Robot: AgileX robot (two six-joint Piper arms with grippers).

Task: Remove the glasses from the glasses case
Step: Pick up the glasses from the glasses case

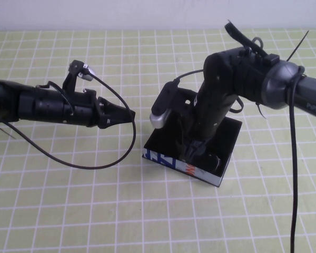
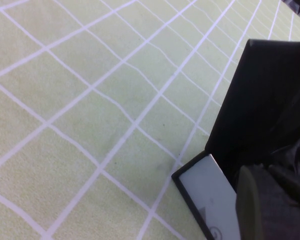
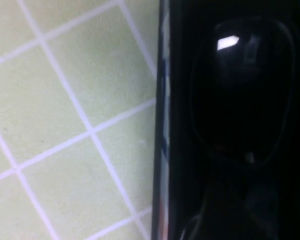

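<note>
The glasses case lies open in the middle of the table, black with a white front strip printed in blue and orange-red. My right gripper reaches down into it from above. In the right wrist view a black-framed lens of the glasses lies in the dark inside of the case, close under the camera. In the high view the arm hides the glasses. My left gripper is shut and empty, held above the table just left of the case. The left wrist view shows the case's black wall.
The table is covered by a green cloth with a white grid. A black cable loops down from the left arm to the table. Another cable hangs from the right arm at the right.
</note>
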